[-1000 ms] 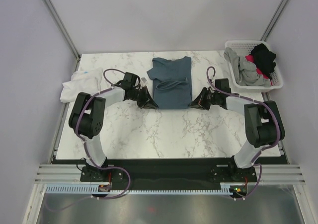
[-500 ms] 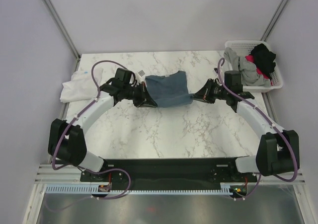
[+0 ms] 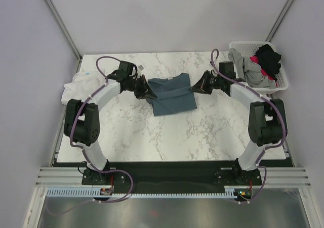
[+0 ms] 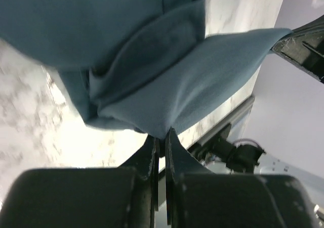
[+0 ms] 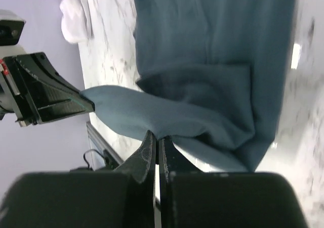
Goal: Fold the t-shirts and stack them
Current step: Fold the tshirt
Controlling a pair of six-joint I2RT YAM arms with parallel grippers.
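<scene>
Gripping the slate-blue t-shirt point(image 3: 172, 96) from opposite sides, both hands sat in the upper centre of the top view, over the marble worktop point(image 3: 131, 132). The left hand point(image 3: 146, 92) was pinched closed on the shirt's left edge, and the left wrist view showed its two fingers pressed together with a fold of blue cloth caught between the tips. The right hand point(image 3: 194, 88) was likewise clamped on the shirt's right edge, and the right wrist view showed its fingers nearly meeting around a thin band of the same cloth. Between the two hands the held edge ran as a stretched strip across the frame, slightly higher on the right. The rest of the shirt showed both above and below that strip in the upper middle of the worktop, with a doubled layer visible beneath the strip in both wrist views. Whether that lower part lay fully flat could not be told. A white t-shirt point(image 3: 76, 88) lay bunched at the far left edge of the worktop, well apart from the held shirt. At the upper right, a white lattice basket point(image 3: 281, 81) held a grey t-shirt point(image 3: 251, 72) draped over its left rim, with a black t-shirt point(image 3: 269, 57) behind it.
</scene>
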